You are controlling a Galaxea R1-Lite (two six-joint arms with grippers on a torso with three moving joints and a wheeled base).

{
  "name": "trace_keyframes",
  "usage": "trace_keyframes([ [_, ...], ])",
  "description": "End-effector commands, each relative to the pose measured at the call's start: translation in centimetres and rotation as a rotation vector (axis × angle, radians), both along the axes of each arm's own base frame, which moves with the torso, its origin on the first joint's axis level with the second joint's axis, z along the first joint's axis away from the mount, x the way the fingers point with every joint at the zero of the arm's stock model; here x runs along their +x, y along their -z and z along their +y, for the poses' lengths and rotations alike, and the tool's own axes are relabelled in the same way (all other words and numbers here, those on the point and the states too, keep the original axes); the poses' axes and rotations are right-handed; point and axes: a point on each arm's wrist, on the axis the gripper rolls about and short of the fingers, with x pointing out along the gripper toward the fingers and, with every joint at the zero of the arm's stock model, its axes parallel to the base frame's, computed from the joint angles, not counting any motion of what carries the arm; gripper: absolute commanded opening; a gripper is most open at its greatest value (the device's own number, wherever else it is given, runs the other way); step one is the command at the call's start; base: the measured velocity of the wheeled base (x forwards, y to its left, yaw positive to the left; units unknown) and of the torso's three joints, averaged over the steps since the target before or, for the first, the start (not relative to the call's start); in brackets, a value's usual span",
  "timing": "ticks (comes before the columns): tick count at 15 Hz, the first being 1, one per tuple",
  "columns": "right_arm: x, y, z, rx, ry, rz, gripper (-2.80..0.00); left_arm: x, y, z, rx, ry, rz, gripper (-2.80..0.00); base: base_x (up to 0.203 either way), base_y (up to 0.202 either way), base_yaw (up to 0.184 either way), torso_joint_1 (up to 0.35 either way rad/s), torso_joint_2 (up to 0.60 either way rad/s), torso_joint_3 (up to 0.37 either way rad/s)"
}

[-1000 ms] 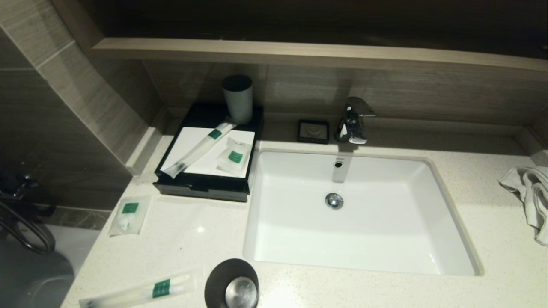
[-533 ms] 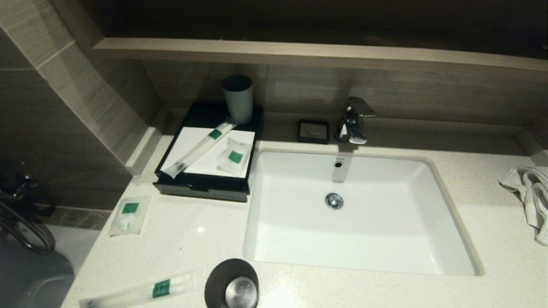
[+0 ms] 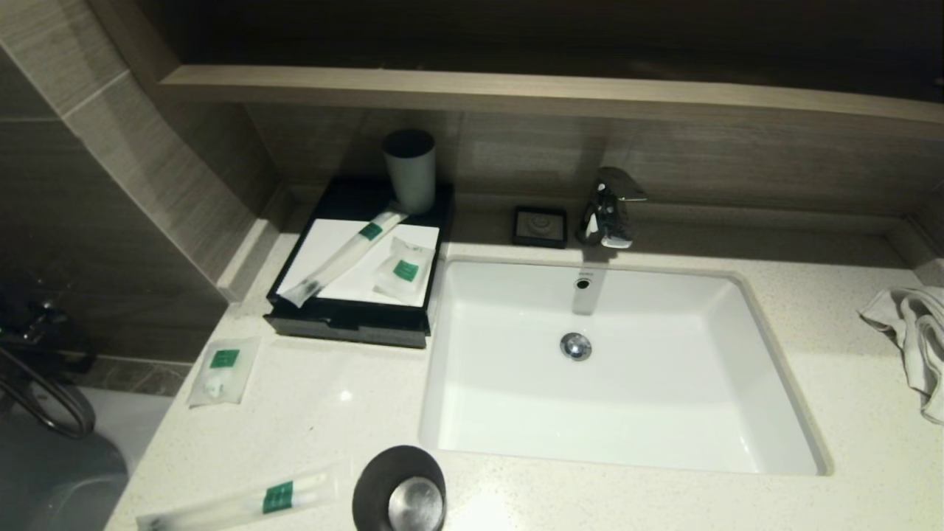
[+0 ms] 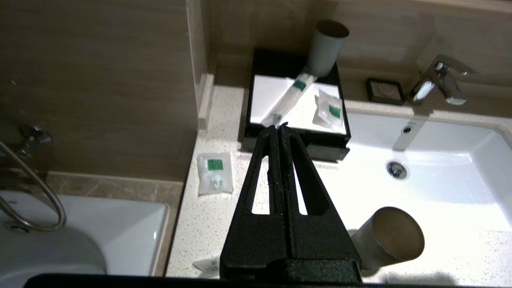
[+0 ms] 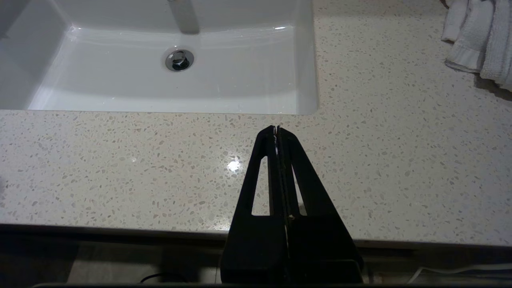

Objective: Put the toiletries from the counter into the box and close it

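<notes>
The black box [image 3: 346, 324] with its white top panel stands at the back left of the counter [image 3: 310, 413], its front drawer slightly out. A long sachet [image 3: 343, 258] and a small sachet [image 3: 403, 271] lie on its top panel. A second small sachet [image 3: 221, 371] lies on the counter in front of the box. A second long sachet [image 3: 243, 505] lies at the counter's front edge. My left gripper [image 4: 279, 127] is shut and empty, held above the counter's front left. My right gripper [image 5: 276, 128] is shut and empty over the front edge, right of the sink. Neither shows in the head view.
A grey cup [image 3: 410, 171] stands on the box's back. A black cup [image 3: 399, 490] stands at the front edge. The white sink [image 3: 612, 369], tap [image 3: 609, 208], black soap dish [image 3: 540, 225] and a white towel [image 3: 914, 339] at the far right share the counter.
</notes>
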Motion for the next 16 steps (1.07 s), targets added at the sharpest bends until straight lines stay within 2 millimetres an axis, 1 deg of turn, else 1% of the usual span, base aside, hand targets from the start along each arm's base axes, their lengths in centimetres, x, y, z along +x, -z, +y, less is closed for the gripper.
trace_keyframes([
  [1,0.0,0.0,0.0,0.0,0.0,0.001,-2.8,4.6,-0.9,0.0,-0.007,0.008,0.169,-2.8,0.0,0.0,0.0,0.0,0.0,0.0],
  [3,0.0,0.0,0.0,0.0,0.0,0.0,-2.8,7.1,-0.7,0.0,-0.009,0.011,0.272,-2.8,0.0,0.0,0.0,0.0,0.0,0.0],
  [6,0.0,0.0,0.0,0.0,0.0,0.002,-2.8,9.9,0.4,0.0,-0.007,0.015,0.396,-2.8,0.0,0.0,0.0,0.0,0.0,0.0],
  [10,0.0,0.0,0.0,0.0,0.0,0.001,-2.8,12.5,1.2,-0.2,-0.01,0.099,0.504,-2.8,0.0,0.0,0.0,0.0,0.0,0.0],
  [14,0.0,0.0,0.0,0.0,0.0,0.0,-2.8,15.8,2.0,-0.2,-0.016,0.112,0.584,-2.8,0.0,0.0,0.0,0.0,0.0,0.0],
  [16,0.0,0.0,0.0,0.0,0.0,0.0,-2.8,16.7,2.5,-0.3,-0.015,0.126,0.597,-2.8,0.0,0.0,0.0,0.0,0.0,0.0],
])
